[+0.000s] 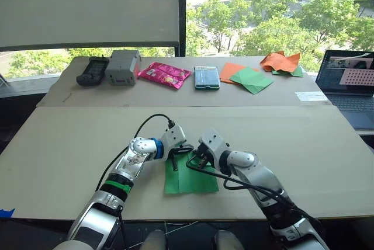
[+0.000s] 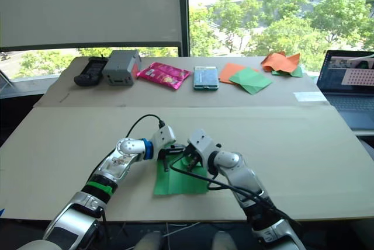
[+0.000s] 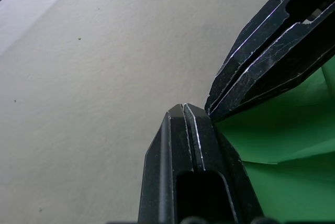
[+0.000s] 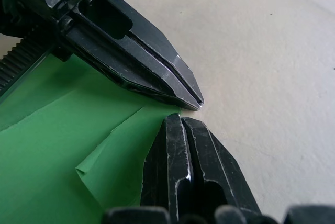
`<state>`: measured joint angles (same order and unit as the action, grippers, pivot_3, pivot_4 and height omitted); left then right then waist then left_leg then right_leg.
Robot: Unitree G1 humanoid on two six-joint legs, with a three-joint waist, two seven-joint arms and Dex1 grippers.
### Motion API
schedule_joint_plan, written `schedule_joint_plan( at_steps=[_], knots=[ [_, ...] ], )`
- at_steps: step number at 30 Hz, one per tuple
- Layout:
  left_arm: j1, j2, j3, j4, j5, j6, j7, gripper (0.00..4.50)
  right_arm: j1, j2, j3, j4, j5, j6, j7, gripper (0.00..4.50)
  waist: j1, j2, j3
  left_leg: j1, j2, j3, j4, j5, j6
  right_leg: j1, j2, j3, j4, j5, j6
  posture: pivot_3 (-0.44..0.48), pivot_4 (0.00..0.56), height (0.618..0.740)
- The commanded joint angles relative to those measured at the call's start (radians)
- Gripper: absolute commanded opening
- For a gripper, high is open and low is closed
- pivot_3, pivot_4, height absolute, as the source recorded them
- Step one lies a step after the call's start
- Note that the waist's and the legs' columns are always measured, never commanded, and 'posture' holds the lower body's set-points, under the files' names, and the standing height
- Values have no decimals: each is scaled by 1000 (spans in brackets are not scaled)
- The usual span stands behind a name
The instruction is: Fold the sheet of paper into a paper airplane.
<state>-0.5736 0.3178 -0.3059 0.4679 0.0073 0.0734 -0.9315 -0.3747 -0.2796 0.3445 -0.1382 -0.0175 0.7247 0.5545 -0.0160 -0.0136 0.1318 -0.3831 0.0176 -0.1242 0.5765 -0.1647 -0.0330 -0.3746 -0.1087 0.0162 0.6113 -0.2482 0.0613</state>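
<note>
The sheet of paper, bright green and creased, lies flat near the table's front edge, roughly rectangular, with a small flap turned up near its far edge. My left gripper and right gripper meet tip to tip at that far edge. In the right wrist view the right gripper is shut, its tips beside the paper's edge. The left gripper is shut just in front of it. Whether paper is pinched in either cannot be told. The paper airplane is out of view.
Along the back table stand a black device, a grey box, a pink packet, a teal case, flat orange and green sheets and crumpled orange paper. A laptop sits at the far right.
</note>
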Motion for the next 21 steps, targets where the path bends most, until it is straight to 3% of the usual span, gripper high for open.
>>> schedule_joint_plan(
  at_steps=[1,7,21],
  knots=[
    [36,16,-32,25,41,6,-4,0,49,-34,24,-19,-15,27,-2,13,3,1,-2,0,0,0,0,0,0,0,0,0,0,0,0,0,150,706],
    [37,18,-34,30,45,2,-3,0,90,-53,28,-62,-10,50,-11,13,3,2,-5,0,0,0,0,-5,-8,1,0,0,0,-2,0,0,150,706],
    [26,17,-37,52,48,-14,-4,0,192,-116,10,-168,2,97,-29,13,3,1,-6,0,0,0,0,-5,-9,2,-2,-2,-1,-3,1,0,150,706]
  ],
)
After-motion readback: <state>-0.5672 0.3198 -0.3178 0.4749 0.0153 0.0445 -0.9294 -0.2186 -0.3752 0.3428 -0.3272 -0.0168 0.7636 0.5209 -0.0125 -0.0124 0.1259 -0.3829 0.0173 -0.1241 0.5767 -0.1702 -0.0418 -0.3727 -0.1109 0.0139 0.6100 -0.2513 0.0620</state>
